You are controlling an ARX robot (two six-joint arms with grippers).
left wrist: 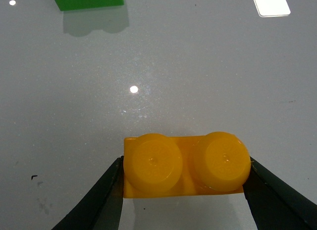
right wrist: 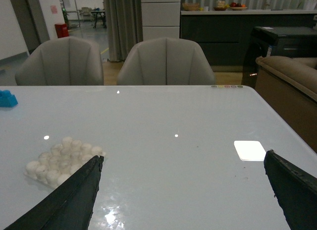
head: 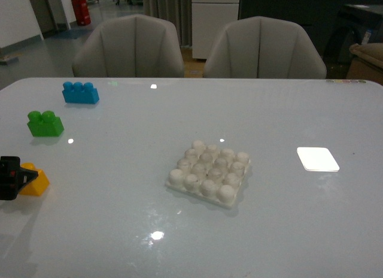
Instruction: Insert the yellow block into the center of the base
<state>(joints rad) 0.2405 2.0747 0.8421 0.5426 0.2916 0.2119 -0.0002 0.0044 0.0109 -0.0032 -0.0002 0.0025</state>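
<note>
The yellow block (left wrist: 185, 165), likely light, stiff and slippery, is being pinched at its short ends between the jaws of the left gripper (left wrist: 184, 163).

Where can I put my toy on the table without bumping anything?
Bare table lies between the base and the card, between the base and the green brick, and along the near edge. The left side is crowded: blue brick, green brick, yellow block.
</note>
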